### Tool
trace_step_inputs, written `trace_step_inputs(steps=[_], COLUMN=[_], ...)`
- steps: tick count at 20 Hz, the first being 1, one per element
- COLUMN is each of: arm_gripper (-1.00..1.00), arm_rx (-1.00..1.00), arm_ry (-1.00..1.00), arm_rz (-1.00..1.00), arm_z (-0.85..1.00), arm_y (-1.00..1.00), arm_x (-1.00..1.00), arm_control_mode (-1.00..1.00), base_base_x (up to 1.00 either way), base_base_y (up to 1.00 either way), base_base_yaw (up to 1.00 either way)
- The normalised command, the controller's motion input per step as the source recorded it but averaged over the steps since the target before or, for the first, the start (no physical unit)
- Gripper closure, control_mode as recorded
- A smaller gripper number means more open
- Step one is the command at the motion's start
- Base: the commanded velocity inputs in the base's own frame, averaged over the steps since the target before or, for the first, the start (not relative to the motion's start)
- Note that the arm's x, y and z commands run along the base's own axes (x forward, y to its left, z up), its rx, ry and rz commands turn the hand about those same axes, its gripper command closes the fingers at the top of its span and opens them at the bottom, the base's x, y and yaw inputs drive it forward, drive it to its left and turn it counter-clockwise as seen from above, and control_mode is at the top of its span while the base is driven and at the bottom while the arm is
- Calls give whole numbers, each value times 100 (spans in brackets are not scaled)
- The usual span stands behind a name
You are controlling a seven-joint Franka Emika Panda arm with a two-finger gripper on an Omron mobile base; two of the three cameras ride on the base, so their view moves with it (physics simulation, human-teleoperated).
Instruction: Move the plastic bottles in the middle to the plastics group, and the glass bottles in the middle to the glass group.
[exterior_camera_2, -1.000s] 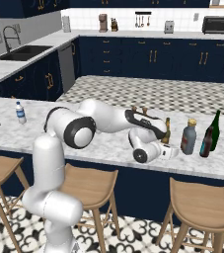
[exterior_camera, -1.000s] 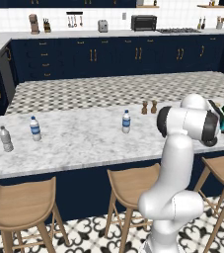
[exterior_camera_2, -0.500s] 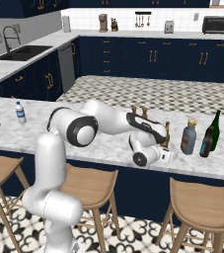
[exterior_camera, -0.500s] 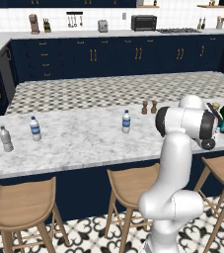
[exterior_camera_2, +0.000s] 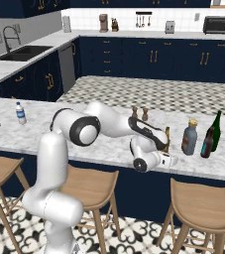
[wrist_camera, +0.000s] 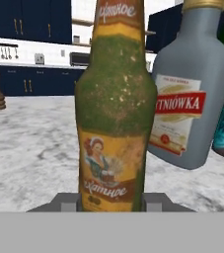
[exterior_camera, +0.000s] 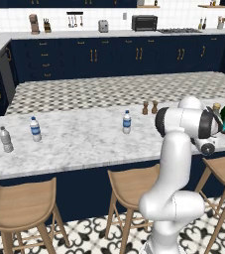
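My gripper [wrist_camera: 111, 202] is shut on the slim olive-brown glass bottle [wrist_camera: 114, 113], which stands upright between the fingertips [wrist_camera: 66, 201] on the marble counter. Just to its right is the squat grey-blue glass bottle [wrist_camera: 192, 94] with a tan cap. In the right base view the gripper [exterior_camera_2: 169, 154] is low at the slim bottle [exterior_camera_2: 167, 135], with the squat bottle [exterior_camera_2: 189, 137] beside it. The glass group is the tall green wine bottle [exterior_camera_2: 214, 130] and dark blue-labelled bottle [exterior_camera_2: 207, 144] further right. A blue-labelled plastic bottle [exterior_camera: 127, 122] stands mid-counter. The plastics group [exterior_camera: 34, 129] is far left, including a plain bottle [exterior_camera: 5, 139].
Two small brown shakers [exterior_camera_2: 134, 113] [exterior_camera_2: 144, 114] stand behind my arm on the counter [exterior_camera_2: 109, 149]. Three wooden stools [exterior_camera: 20, 206] line the near side below the counter edge. The squat bottle is close on the held bottle's right; the marble on its left is bare.
My hand has moved down with the slim bottle already held between the fingers. The other bottles stand where they were.
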Motion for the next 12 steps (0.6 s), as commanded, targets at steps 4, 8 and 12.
trace_step_inputs(steps=[4,8,12], arm_gripper=[100,100,100], arm_rx=[0,0,0], arm_ry=[0,0,0], arm_rz=[0,0,0], arm_z=[1,3,0], arm_y=[-6,-19,-15], arm_x=[18,29,30], arm_control_mode=[-100,-100,-100], base_base_x=[0,0,0], base_base_y=[0,0,0], base_base_yaw=[0,0,0])
